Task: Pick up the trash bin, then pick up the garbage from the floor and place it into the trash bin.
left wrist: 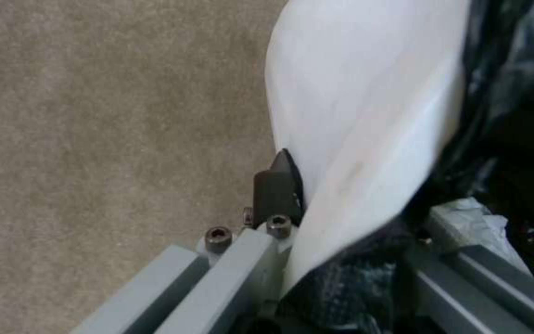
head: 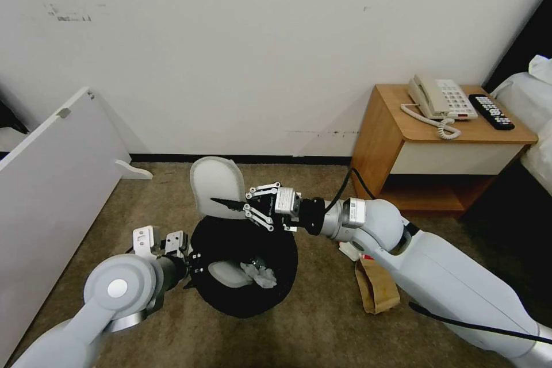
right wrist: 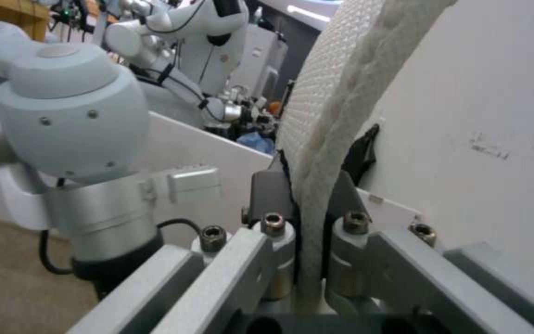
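Right tool pinching white slipper | upright, long axis vertical | above trash bin

We see a white woven-cloth slipper with a dimpled sole, a crinkled glossy black plastic bin liner, a matt creased brown paper bag, rough beige carpet and a smooth wooden bedside cabinet
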Robot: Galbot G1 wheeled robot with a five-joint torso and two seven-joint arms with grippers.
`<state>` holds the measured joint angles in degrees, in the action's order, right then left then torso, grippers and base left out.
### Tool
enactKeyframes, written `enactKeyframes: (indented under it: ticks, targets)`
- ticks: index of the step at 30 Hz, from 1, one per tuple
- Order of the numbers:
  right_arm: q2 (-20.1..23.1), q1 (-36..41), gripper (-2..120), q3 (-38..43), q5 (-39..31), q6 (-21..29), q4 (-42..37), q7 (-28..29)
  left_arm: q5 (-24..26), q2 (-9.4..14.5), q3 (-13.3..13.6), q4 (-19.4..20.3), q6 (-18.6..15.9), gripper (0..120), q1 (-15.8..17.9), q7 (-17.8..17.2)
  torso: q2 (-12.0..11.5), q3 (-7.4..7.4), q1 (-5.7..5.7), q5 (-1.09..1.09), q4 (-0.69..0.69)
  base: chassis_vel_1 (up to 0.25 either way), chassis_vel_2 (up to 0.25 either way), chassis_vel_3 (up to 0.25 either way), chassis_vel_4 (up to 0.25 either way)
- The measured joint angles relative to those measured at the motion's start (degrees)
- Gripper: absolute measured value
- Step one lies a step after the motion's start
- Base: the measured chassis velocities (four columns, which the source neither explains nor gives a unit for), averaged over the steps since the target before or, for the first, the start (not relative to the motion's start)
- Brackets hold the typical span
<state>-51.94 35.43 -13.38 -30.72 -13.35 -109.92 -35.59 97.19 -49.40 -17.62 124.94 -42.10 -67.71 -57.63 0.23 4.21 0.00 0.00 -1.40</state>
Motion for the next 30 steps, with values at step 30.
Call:
enactKeyframes:
  ticks: [30]
  targets:
    - [-0.57,-4.16,2,0.3,-2.67,0.15,1.84,-1.24,0.16,-4.32,1.62,-8.25,0.02,0,7.04,1.46,0.0,0.0,0.0,0.0,0.0,0.0,0.0,0.0,0.0]
